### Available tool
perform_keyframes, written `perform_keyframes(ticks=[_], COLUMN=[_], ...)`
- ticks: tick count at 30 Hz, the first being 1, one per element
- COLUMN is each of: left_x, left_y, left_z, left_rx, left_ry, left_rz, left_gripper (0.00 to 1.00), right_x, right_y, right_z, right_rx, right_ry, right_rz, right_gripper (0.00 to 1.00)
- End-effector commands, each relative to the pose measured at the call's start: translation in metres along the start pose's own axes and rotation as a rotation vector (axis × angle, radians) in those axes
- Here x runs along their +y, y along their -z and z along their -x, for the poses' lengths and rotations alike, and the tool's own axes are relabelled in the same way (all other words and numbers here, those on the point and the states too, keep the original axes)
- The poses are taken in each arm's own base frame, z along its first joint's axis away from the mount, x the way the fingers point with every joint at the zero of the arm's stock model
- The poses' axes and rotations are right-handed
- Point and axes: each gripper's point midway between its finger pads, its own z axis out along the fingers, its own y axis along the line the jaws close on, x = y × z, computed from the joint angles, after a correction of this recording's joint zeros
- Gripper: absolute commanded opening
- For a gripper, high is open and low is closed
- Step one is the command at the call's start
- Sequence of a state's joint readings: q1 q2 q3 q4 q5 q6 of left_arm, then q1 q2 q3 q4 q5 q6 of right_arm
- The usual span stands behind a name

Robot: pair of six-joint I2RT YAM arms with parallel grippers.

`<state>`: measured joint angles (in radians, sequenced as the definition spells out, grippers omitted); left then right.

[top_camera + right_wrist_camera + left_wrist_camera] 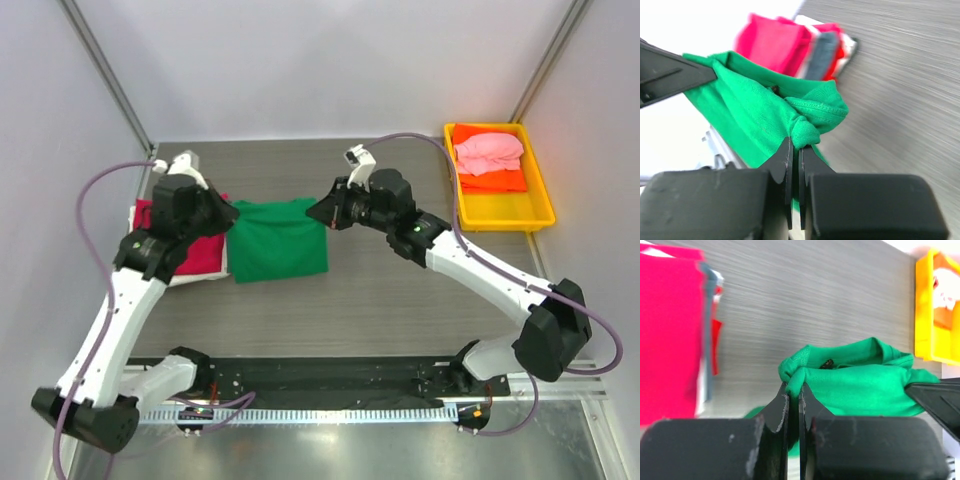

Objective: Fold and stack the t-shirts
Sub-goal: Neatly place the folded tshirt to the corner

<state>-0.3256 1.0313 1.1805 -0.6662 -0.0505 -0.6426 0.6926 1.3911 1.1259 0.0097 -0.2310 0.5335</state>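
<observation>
- Firstly, left pincer [794,388]: jaws pressed together, clamped on a bunched top corner of the green t-shirt [860,385].
- Right pincer [795,145]: likewise clamped on the opposite top corner. The shirt's upper edge spans the gap between the two pincers, and its body hangs in the air above the worktop [400,300].
- Just outside the left pincer: folded crimson t-shirt [203,252].
- Well beyond the right pincer: yellow tray [541,205] holding a pink t-shirt [488,152] over an orange t-shirt [492,182].

Top view looking down from behind, wrist views close, sharing green t-shirt [860,385]
</observation>
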Motion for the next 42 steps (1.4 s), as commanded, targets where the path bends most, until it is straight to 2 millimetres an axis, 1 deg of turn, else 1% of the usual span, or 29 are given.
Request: perform_keyframes(ticks=[1,2,3,4,5,6,7,8,9,10,11,12,13,15,16,18,19,21,22,23,24,25,26,27,30,31,35,40,42], left_x=[0.02,0.027,0.033,0.039,0.056,0.067,0.078,0.087,0.1,0.105,0.109,0.12,0.125,0.137,0.145,0.155,0.16,0.167,0.169,0.169,0.179,0.182,0.185,0.193,0.197,0.201,0.214,0.22,0.223], left_y=[0.059,0.069,0.083,0.093,0.1,0.11,0.114,0.12,0.125,0.126,0.131,0.139,0.142,0.154,0.163,0.172,0.177,0.173,0.169,0.161,0.156,0.153,0.148,0.145,0.131,0.124,0.108,0.094,0.086], left_z=[0.013,0.017,0.019,0.022,0.031,0.033,0.038,0.043,0.052,0.056,0.062,0.069,0.074,0.085,0.091,0.101,0.105,0.113,0.114,0.117,0.118,0.118,0.119,0.119,0.122,0.121,0.125,0.127,0.127], left_rx=[-0.021,-0.039,-0.041,-0.056,-0.101,-0.112,-0.134,-0.155,-0.191,-0.198,-0.215,-0.245,-0.255,-0.277,-0.305,-0.324,-0.338,-0.353,-0.349,-0.345,-0.321,-0.309,-0.304,-0.288,-0.281,-0.264,-0.226,-0.197,-0.188], left_ry=[-0.04,-0.046,-0.055,-0.068,-0.078,-0.084,-0.092,-0.096,-0.1,-0.114,-0.114,-0.114,-0.12,-0.132,-0.139,-0.151,-0.154,-0.147,-0.143,-0.133,-0.124,-0.122,-0.119,-0.116,-0.101,-0.094,-0.06,-0.043,-0.038], left_rz=[0.096,0.133,0.166,0.197,0.292,0.352,0.416,0.466,0.544,0.581,0.612,0.681,0.715,0.804,0.87,0.953,0.989,1.018,1.021,1.002,1.033,1.041,1.039,1.062,1.045,1.044,1.044,1.015,1.008], left_gripper=[0.0,0.0,0.0,0.0,0.0,0.0,0.0,0.0,0.0,0.0,0.0,0.0,0.0,0.0,0.0,0.0,0.0,0.0,0.0,0.0,0.0,0.0,0.0,0.0,0.0,0.0,0.0,0.0,0.0], right_x=[0.056,0.067,0.076,0.088,0.095,0.105,0.114,0.122,0.133,0.14,0.147,0.159,0.166,0.177,0.188,0.196,0.204,0.207,0.214,0.211,0.21,0.214,0.21,0.212,0.206,0.201,0.194,0.188,0.183], right_y=[0.017,0.015,0.013,0.014,0.01,0.002,-0.002,-0.006,-0.018,-0.023,-0.028,-0.04,-0.044,-0.056,-0.065,-0.074,-0.084,-0.093,-0.094,-0.104,-0.108,-0.109,-0.118,-0.119,-0.131,-0.135,-0.148,-0.163,-0.167], right_z=[0.043,0.039,0.04,0.048,0.046,0.035,0.04,0.037,0.031,0.029,0.028,0.022,0.02,0.012,0.006,0.002,-0.006,-0.009,-0.003,-0.011,-0.012,-0.006,-0.016,-0.014,-0.025,-0.021,-0.028,-0.037,-0.035], right_rx=[-0.107,-0.096,-0.093,-0.106,-0.099,-0.072,-0.088,-0.082,-0.063,-0.058,-0.055,-0.039,-0.035,-0.022,-0.013,-0.014,0.0,-0.007,-0.022,-0.009,-0.009,-0.021,0.0,0.001,0.021,-0.001,0.0,0.019,0.004], right_ry=[0.019,0.018,0.015,0.021,0.023,0.033,0.039,0.047,0.047,0.048,0.049,0.053,0.056,0.066,0.071,0.07,0.075,0.075,0.076,0.076,0.071,0.068,0.07,0.064,0.059,0.057,0.061,0.051,0.055], right_rz=[0.072,0.092,0.107,0.131,0.138,0.154,0.159,0.171,0.185,0.195,0.204,0.219,0.225,0.226,0.24,0.24,0.249,0.239,0.251,0.24,0.231,0.238,0.225,0.225,0.211,0.18,0.152,0.13,0.108], right_gripper=[0.01,0.01,0.01,0.01,0.01,0.01,0.01,0.01,0.01,0.01,0.01,0.01,0.01,0.01,0.01,0.01,0.01,0.01,0.01,0.01,0.01,0.01,0.01,0.01,0.01,0.01,0.01,0.01,0.01])
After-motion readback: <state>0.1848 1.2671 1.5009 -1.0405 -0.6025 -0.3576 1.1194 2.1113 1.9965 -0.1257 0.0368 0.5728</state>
